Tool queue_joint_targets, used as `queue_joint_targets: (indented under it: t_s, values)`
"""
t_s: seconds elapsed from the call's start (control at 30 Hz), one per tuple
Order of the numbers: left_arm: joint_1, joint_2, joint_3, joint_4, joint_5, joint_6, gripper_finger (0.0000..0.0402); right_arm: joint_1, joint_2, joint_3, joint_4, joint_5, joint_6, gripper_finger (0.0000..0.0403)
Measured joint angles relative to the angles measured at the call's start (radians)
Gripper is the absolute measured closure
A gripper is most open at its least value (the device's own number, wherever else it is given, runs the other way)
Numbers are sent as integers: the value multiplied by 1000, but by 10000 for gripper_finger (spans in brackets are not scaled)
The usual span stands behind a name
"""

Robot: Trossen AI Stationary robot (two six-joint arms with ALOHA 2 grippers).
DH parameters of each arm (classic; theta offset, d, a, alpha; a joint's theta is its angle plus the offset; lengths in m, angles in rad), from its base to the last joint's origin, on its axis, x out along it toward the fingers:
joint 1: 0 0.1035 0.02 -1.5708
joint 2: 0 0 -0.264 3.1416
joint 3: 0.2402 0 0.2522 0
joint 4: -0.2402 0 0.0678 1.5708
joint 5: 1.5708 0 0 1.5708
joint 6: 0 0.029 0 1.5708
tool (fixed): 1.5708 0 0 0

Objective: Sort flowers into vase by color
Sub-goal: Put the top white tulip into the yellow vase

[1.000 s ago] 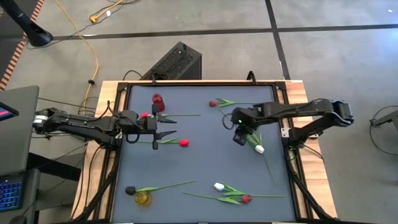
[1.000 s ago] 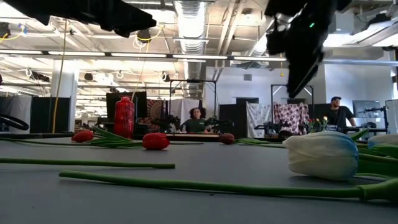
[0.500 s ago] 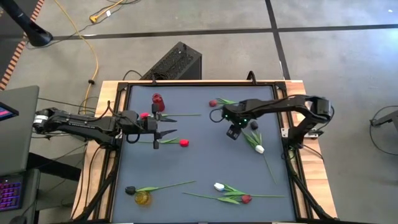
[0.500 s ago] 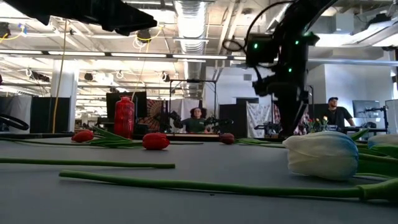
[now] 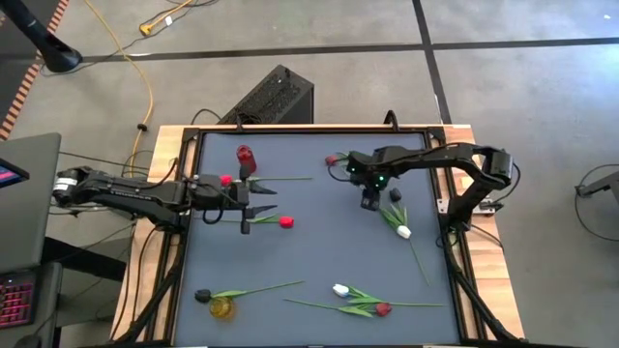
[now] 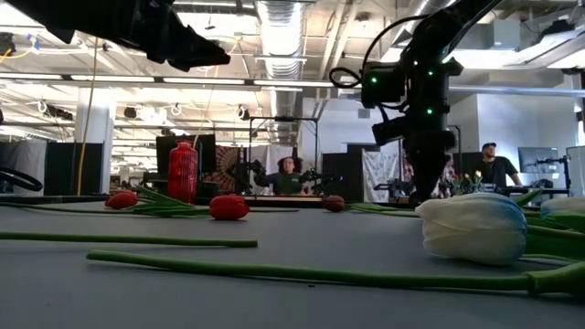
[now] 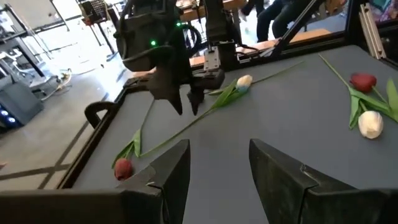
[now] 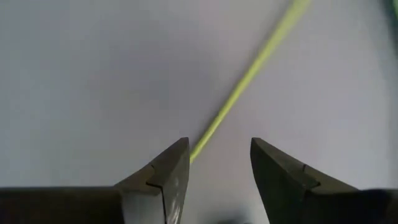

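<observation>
Tulips lie scattered flat on the dark mat (image 5: 319, 251). My right gripper (image 5: 368, 203) points down, open, low over a thin green stem (image 8: 249, 74) between a red-headed tulip (image 5: 332, 159) and a white one (image 5: 403, 232). In the right wrist view the stem runs beneath the gap (image 8: 219, 146), close to one finger. Whose stem it is I cannot tell. My left gripper (image 5: 263, 198) hangs open at mid-left above the mat, between two red tulips (image 5: 224, 180) (image 5: 286, 221). A red vase (image 5: 245, 158) stands at the far left and a yellow vase (image 5: 222, 308) at the near left.
A dark-headed tulip (image 5: 202, 295) lies beside the yellow vase. A white tulip (image 5: 340, 289) and a red one (image 5: 383, 309) lie crossed near the front edge. A raised black frame (image 5: 455, 242) rims the mat. People sit in the room behind (image 6: 291, 174).
My right gripper has come down from well above the mat to just over it. It has shifted slightly toward the far edge and rolled about its own axis. The flowers lie as before.
</observation>
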Motion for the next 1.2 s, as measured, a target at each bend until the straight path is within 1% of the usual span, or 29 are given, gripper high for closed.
queue_joint_targets:
  t_s: [0.13,0.37,0.5,0.73,0.83,0.97,1.2]
  values:
    - [0,0,0,-10,0,-26,246,7,4,0,-6,0,-405,207]
    - [0,-1,0,-4,0,-51,246,36,5,0,-8,0,-1059,207]
    - [0,-1,0,-4,0,-72,246,56,5,0,-8,8,-1348,207]
    - [0,-1,0,-2,-1,-102,246,114,5,0,-8,131,-1712,207]
    - [0,-1,0,1,-1,-130,246,125,5,0,-8,137,-1819,207]
    - [0,-1,0,4,-1,-159,246,129,5,0,-7,136,-1934,207]
    - [0,-1,0,18,-1,-201,246,134,6,0,-11,136,-2052,207]
